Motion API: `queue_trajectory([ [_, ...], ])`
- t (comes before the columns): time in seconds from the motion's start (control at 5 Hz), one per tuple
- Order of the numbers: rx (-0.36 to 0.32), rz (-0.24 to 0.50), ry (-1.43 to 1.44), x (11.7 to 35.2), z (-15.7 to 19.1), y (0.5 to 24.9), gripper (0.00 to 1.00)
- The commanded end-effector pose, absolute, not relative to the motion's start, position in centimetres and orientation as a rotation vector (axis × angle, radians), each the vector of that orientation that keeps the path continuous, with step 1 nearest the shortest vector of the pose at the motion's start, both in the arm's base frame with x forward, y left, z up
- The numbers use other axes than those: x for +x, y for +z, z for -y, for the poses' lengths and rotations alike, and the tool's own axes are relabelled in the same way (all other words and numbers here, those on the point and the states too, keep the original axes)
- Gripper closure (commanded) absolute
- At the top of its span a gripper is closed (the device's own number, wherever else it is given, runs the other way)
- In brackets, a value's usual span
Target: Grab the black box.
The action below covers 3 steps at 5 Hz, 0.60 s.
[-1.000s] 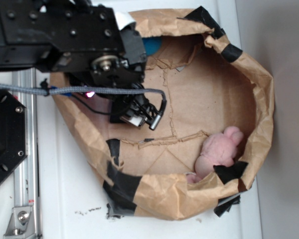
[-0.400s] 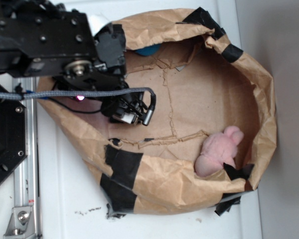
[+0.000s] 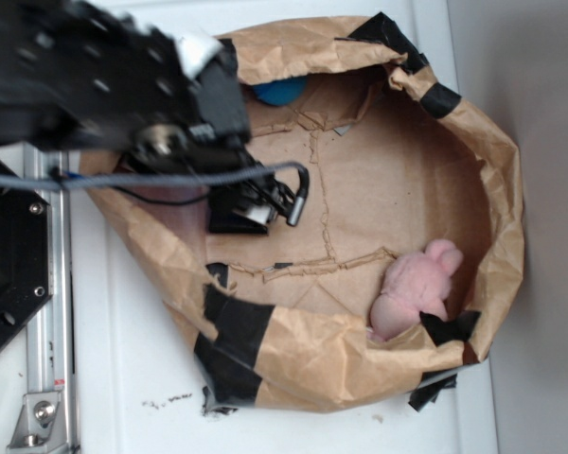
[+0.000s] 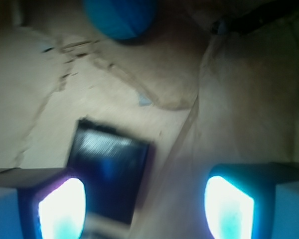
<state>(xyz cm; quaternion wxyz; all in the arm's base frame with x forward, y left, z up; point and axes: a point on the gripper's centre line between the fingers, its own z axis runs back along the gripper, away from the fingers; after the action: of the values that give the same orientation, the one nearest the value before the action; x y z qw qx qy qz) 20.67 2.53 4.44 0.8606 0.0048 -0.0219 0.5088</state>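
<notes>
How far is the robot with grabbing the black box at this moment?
Done: the claw is down inside the paper bag, over the black box. In hand: lining up; the box sits toward one finger, not centred. Left: closing on it and lifting; the jaws stand open.

Blue ball (image 4: 120,17) and pink plush toy (image 3: 415,288) inside taped paper bag (image 3: 312,364)

Exterior view evenly lit, arm (image 3: 104,85) motion-blurred. Wrist view dim, soft, smeared; fingertips (image 4: 62,209) glow overexposed cyan-white.
</notes>
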Motion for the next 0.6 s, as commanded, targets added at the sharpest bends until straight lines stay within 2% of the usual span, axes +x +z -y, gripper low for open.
queue_trajectory([
  [0.0, -0.026, 0.086, 1.059, 23.7, -2.4, 2.8, 0.00],
  [0.4, 0.011, 0.077, 0.978, 24.8, -0.9, 0.8, 0.00],
])
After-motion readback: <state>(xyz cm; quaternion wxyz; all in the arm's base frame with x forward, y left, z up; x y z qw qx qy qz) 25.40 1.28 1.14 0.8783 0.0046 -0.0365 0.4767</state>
